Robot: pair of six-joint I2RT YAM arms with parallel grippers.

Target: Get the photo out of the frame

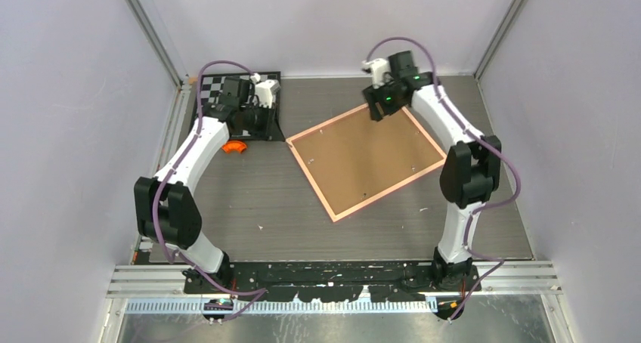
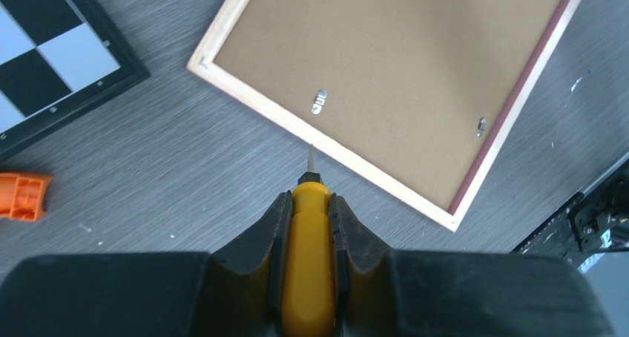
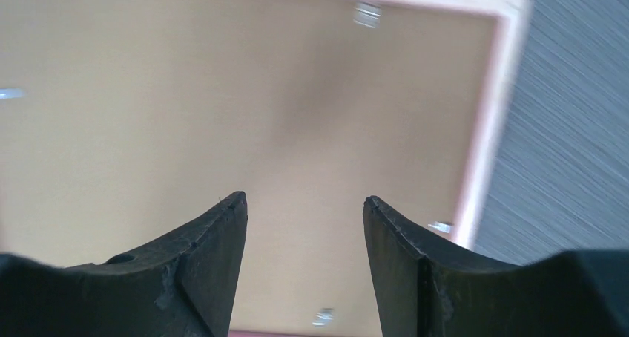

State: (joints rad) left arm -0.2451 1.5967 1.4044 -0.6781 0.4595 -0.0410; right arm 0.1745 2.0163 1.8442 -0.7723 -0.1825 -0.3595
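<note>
My left claw [image 2: 308, 200] is clamped on a yellow screwdriver [image 2: 308, 270], its tip aimed at the frame [image 2: 386, 70] edge just ahead, probably to turn a clip [image 2: 320, 101]. My right claw [image 3: 304, 207] hangs apart above the frame's back; the photo is hidden underneath.

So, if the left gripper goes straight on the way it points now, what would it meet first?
Probably the frame: the tip of the screwdriver held in the left gripper aims at its near border, just short of a metal clip. Its height is unclear, so it might pass over.
</note>
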